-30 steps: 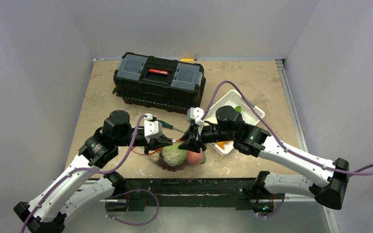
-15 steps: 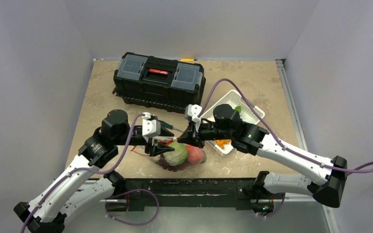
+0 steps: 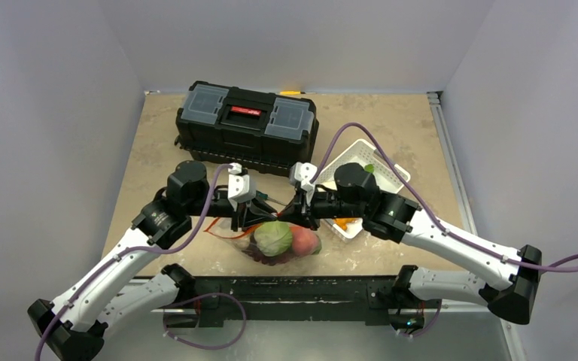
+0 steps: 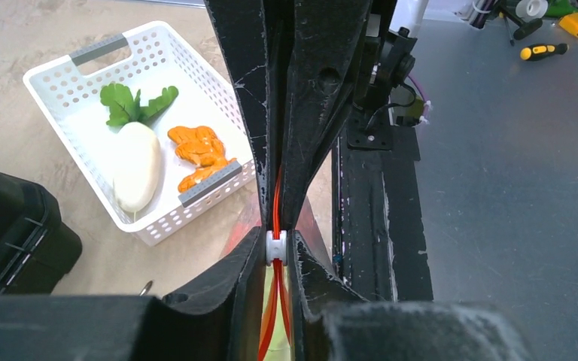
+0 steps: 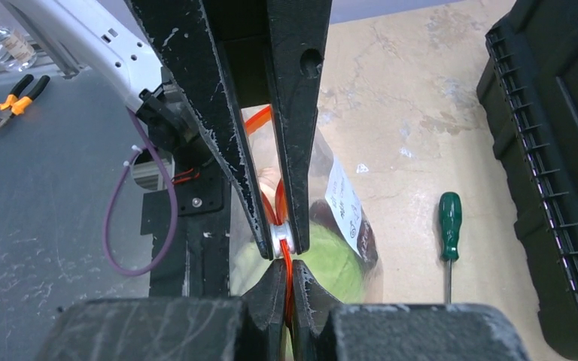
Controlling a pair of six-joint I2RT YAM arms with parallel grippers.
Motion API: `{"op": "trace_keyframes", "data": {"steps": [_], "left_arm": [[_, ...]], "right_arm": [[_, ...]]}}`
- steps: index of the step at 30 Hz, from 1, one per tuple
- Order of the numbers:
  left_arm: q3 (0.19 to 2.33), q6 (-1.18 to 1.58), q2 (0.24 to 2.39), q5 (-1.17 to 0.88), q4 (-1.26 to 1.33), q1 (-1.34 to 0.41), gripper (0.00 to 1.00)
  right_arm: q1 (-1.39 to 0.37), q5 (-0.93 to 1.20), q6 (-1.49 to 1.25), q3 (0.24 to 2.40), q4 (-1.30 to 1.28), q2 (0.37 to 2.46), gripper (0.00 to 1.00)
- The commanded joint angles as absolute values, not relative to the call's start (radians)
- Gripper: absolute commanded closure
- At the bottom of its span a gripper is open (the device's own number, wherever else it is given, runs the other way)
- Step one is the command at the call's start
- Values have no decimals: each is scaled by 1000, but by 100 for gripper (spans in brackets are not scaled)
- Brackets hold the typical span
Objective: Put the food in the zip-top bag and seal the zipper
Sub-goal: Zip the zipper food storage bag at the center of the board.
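Left gripper (image 4: 275, 252): I saw it narrow, pinching the zipper (image 4: 276, 210).
Right gripper (image 5: 287, 274): clamped tight on that zipper.
Bag (image 5: 323, 173): held cabbage (image 3: 273, 238), peach (image 3: 302, 239).

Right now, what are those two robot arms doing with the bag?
The left arm and the right arm both have their jaws pinched shut on the orange-red zipper of the zip-top bag, tip to tip at its white slider. A cabbage and a peach are already inside. A white radish and an orange piece lie in the white basket.
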State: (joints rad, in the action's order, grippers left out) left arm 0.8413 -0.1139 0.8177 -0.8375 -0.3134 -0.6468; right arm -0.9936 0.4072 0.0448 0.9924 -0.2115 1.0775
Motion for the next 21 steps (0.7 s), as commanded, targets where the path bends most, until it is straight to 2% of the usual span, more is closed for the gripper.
{"op": "trace_keyframes", "data": {"steps": [1,3,10,15,21], "left_arm": [[887,-109,816,-870,-300,-641,91],[889,-120,807,-831,-320,-640,99],[919,-94,772,-677,-473,-642,100],[1028,-6,744,-513,-760,-642,100],[1083,148,734,-489,-956,-641,100]], "right_arm": [[-993,369,28,1000,-121,1045,100],[-1005,290,-6,991,-95,1042,100],[-1153,-347,-186,935,54,1079,100],[-1157,-479,-256,876,112,1057,100],[-1155,-584,-265,829,149,1029,100]]}}
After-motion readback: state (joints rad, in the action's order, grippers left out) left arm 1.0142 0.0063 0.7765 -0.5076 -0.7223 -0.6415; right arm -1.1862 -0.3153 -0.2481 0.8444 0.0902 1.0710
